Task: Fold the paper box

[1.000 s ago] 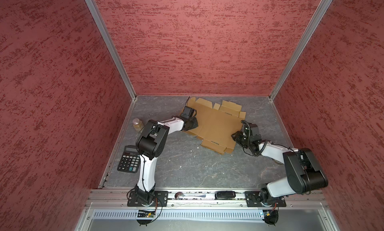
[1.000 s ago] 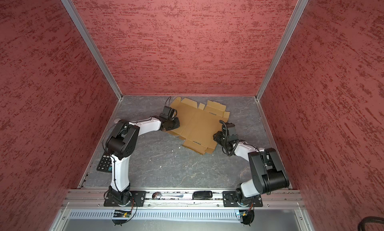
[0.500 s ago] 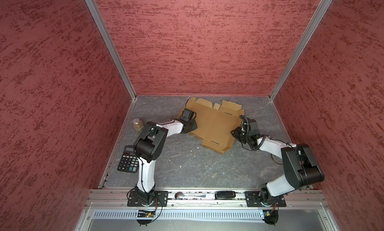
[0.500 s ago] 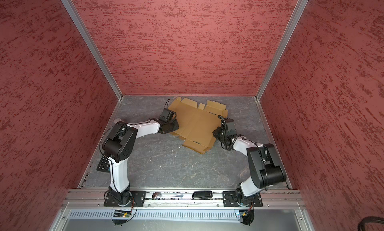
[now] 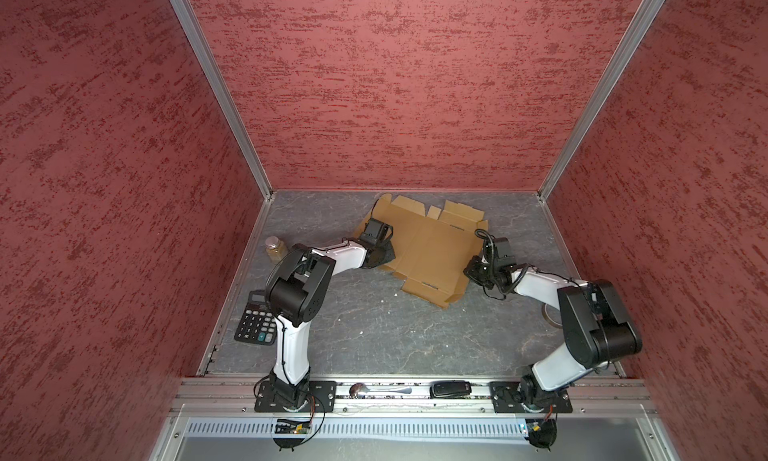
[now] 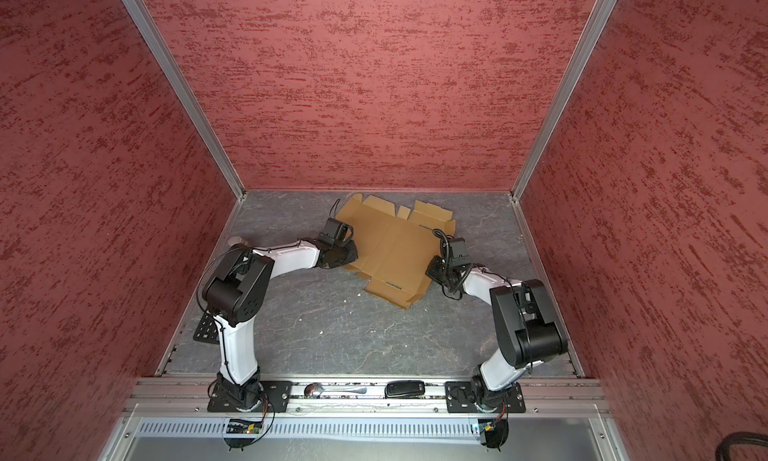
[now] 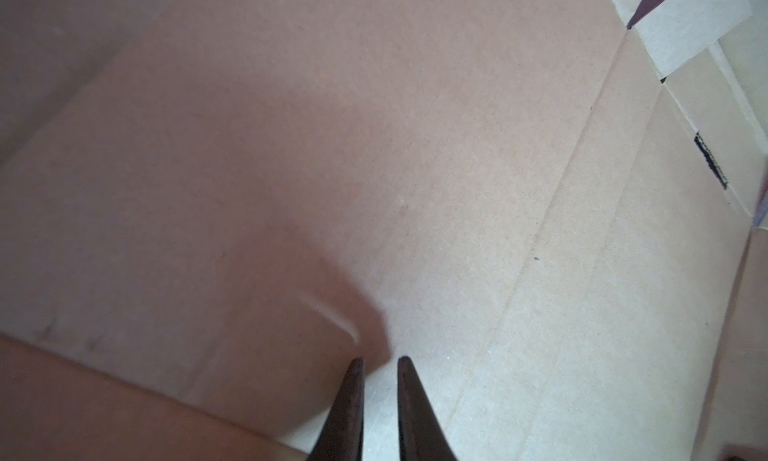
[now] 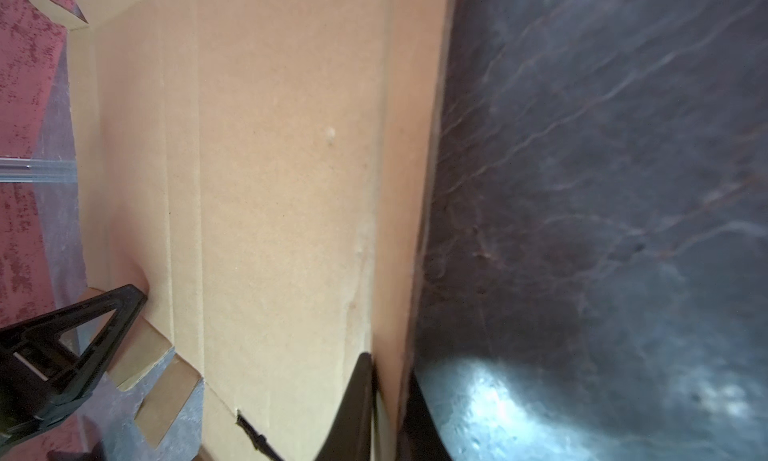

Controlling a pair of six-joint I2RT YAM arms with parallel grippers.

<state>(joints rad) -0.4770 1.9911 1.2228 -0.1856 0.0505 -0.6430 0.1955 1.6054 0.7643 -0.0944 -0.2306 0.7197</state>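
Paper box [image 5: 432, 251], an unfolded sheet, lies on the grey table [image 5: 374, 338] just below frame centre in both top views. Right gripper [image 8: 388, 365] is clamped on its right edge flap. Left gripper [image 7: 381, 358] sits at its left edge, fingers nearly together; it grips nothing.

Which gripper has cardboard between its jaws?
The right gripper: its jaws pinch a flap edge of the paper box. The left gripper only points its jaws at the flat panel.
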